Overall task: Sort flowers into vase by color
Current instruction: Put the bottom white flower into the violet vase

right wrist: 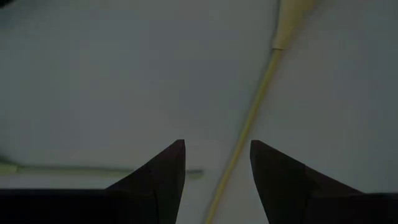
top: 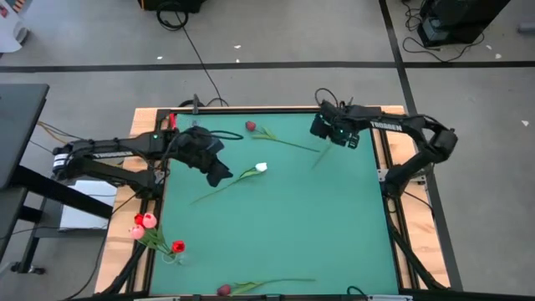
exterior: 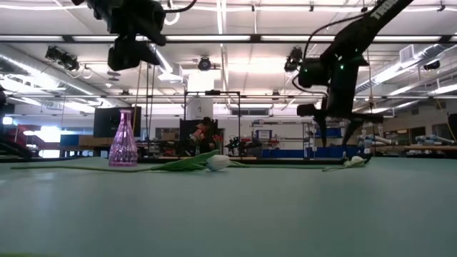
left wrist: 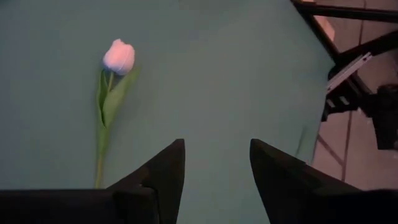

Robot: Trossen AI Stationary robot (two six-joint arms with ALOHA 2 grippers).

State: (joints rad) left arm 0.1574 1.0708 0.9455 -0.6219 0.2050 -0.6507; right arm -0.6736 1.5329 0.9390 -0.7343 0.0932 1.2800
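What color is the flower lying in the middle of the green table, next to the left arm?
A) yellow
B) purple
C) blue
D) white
D: the flower in the middle of the table has a white head on a green stem, and the left wrist view shows the same pale head just ahead of the left arm's open fingers.

From my feed: table top is matt green, smooth, cloth-like mat; bare pale wood shows along its edges. Vase is glossy translucent pink glass or plastic, ribbed. White tulip looks soft fabric, leaves satiny. Gripper fingers matt black plastic.
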